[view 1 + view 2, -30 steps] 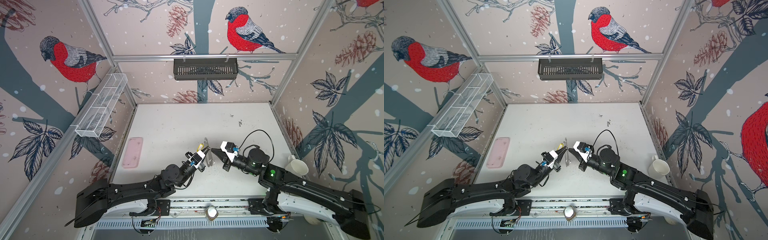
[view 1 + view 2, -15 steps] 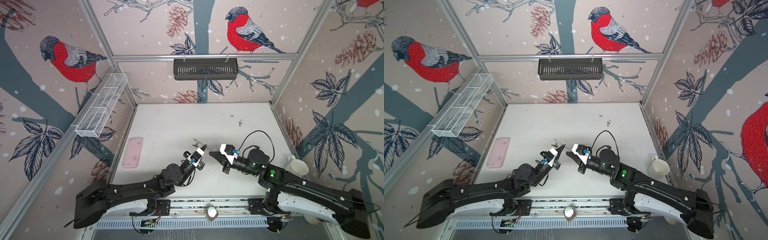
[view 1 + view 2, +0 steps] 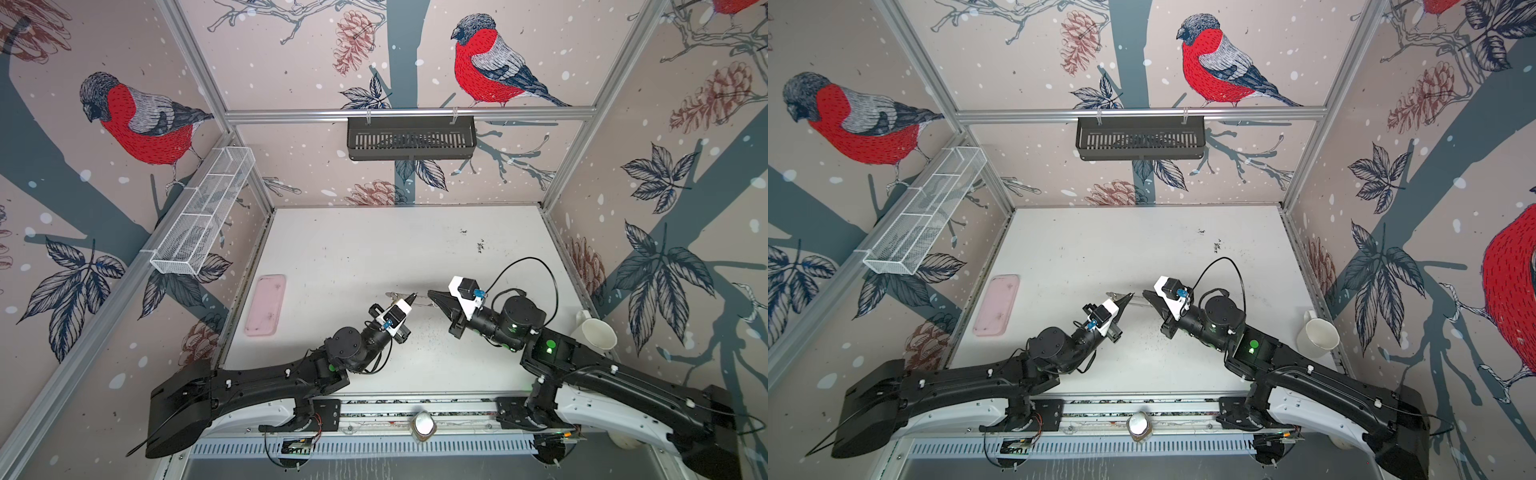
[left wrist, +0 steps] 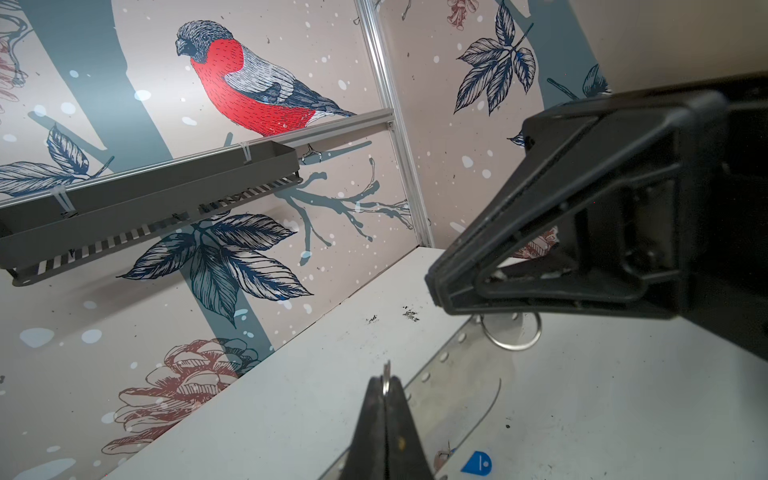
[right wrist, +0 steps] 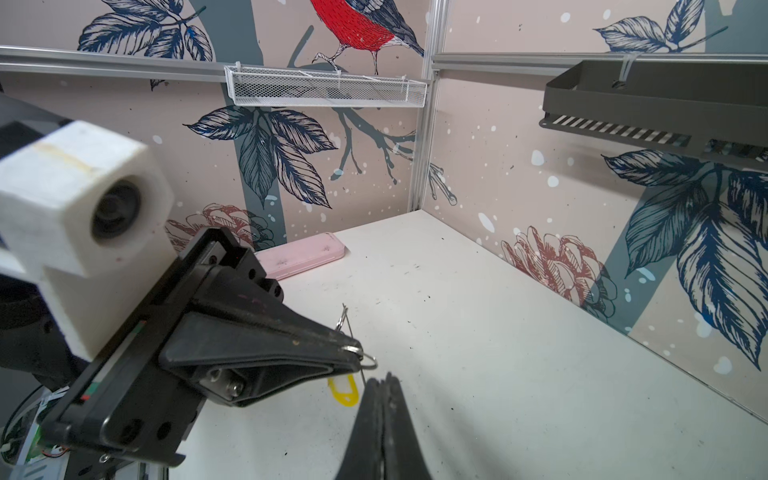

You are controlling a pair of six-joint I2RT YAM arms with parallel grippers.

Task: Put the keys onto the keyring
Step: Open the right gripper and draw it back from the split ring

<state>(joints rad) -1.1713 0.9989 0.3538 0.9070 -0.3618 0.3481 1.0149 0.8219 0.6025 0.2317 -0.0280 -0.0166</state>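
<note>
Two arms: both are held well above the bench (image 3: 374,249), reaching in from the near rail, wrists angled toward each other at mid-bench.
Left fingers (image 3: 410,296): pressed together, pinching a small metal ring (image 4: 387,372) at their tips; the tips point toward the right fingers.
Right fingers (image 3: 440,300): pressed together in the right wrist view; tips near the left tips, not touching. Whether they grip anything: cannot tell.
Keyring (image 4: 457,374): grey plate spanning between the two sets of fingertips, holed edge just beside the left fingers. A second ring (image 4: 514,347) sits under the right fingers. Held clear of the bench.
Blue-tagged key (image 4: 477,463): hanging in the air just beside the left fingers; only the tag shows.
Yellow-tagged key (image 5: 344,390): beneath the left fingers, near the right tips; only the tag shows.
Pink tray (image 3: 266,305): well apart from both sets of fingers.
</note>
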